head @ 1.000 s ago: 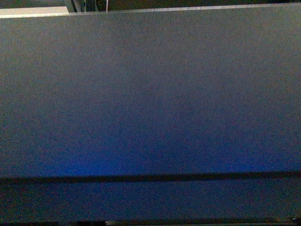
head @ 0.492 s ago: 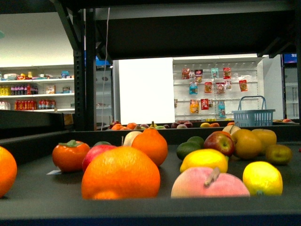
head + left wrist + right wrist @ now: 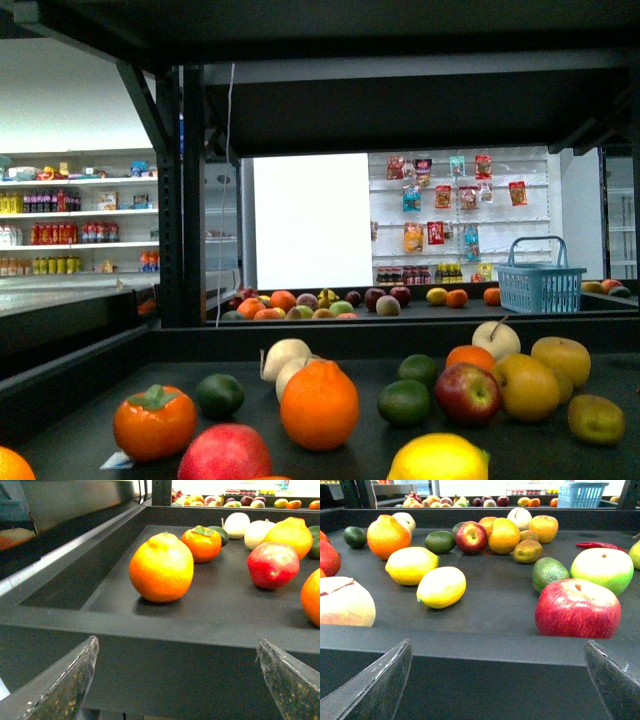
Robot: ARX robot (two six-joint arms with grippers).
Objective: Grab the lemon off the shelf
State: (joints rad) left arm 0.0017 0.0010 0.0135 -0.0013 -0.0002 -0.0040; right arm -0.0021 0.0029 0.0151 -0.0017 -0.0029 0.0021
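Note:
Two bright-yellow lemons lie side by side on the black shelf deck (image 3: 495, 615) in the right wrist view, the nearer lemon (image 3: 441, 586) in front of the other (image 3: 412, 565). One lemon (image 3: 438, 458) shows at the bottom edge of the front view. My right gripper (image 3: 497, 645) is open, level with the deck's front lip, short of the fruit and holding nothing. My left gripper (image 3: 176, 645) is open too, before the same lip of the shelf (image 3: 220, 605), facing a large orange (image 3: 161, 568). Neither gripper appears in the front view.
A big red apple (image 3: 578, 608), a green apple (image 3: 602, 569), an avocado (image 3: 550, 573) and a peach (image 3: 345, 602) lie near the lemons. A persimmon (image 3: 154, 422) and an orange (image 3: 319, 404) sit mid-deck. The upper deck (image 3: 400, 100) hangs overhead. A blue basket (image 3: 541, 283) stands behind.
The front view has risen: first it showed only a flat dark surface, then the deck at fruit level, and now it looks over the fruit from higher up.

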